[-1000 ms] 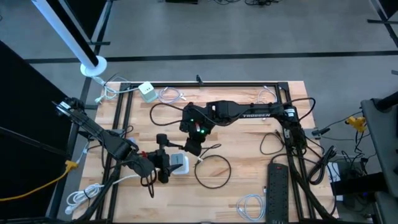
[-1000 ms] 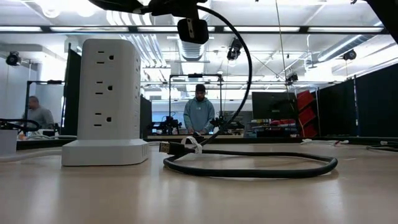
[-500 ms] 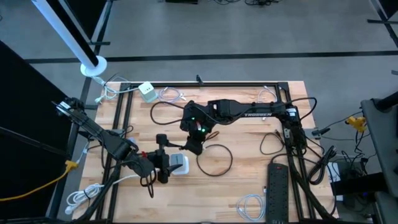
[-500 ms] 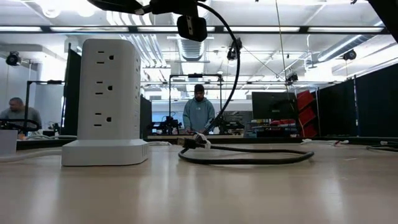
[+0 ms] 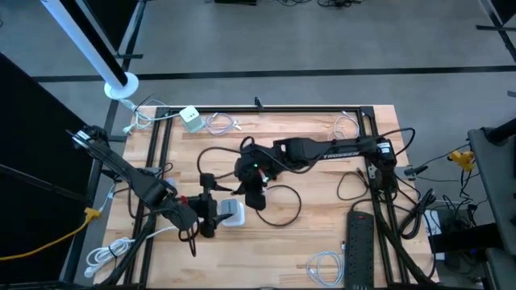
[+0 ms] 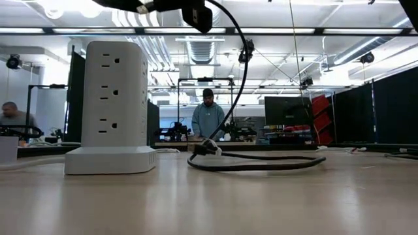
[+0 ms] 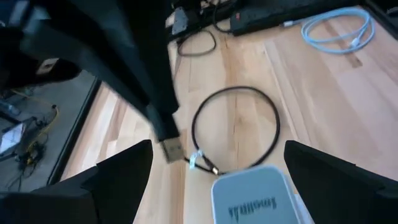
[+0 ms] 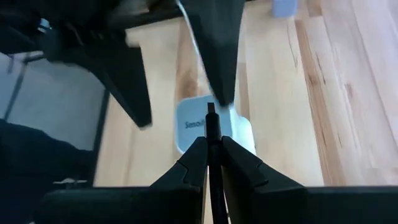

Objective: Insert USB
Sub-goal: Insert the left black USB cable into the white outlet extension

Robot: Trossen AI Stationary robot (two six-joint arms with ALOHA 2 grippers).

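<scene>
A white power tower [image 5: 232, 212] stands upright on its base on the wooden table; it also shows in the low view [image 6: 114, 108] and both wrist views [image 7: 252, 193] [image 8: 205, 124]. My left gripper [image 5: 210, 213] [image 7: 217, 149] is open, its fingers wide apart on either side of the tower's top without touching it. My right gripper [image 5: 258, 197] [image 8: 211, 140] hangs just right of the tower, shut on the black USB cable's plug [image 7: 172, 148]. The rest of the cable lies as a loop [image 5: 278, 205] [image 6: 261, 163] on the table. My right gripper pinches the black USB cable just behind its plug [image 8: 211, 121] between the two fingers, which run along it. The fingers slant downward from above. The plug's metal tip [image 7: 172, 148] sticks out below them, lifted clear. The cable [image 6: 241, 78] hangs slack down to its loop.
A white adapter [image 5: 191, 118] and a white cable coil [image 5: 222, 123] lie near the far edge. More white coils [image 5: 326, 266] [image 5: 109, 254] lie near the near edge. A black power strip [image 5: 359, 242] and black cords [image 5: 355, 181] sit at the right. People stand beyond the table [image 6: 209, 121].
My right gripper has shifted a little with the plug, rising in the low view. The cable loop has slid along the table toward the far edge and drawn into a smaller loop; its tied end has moved away from the tower.
</scene>
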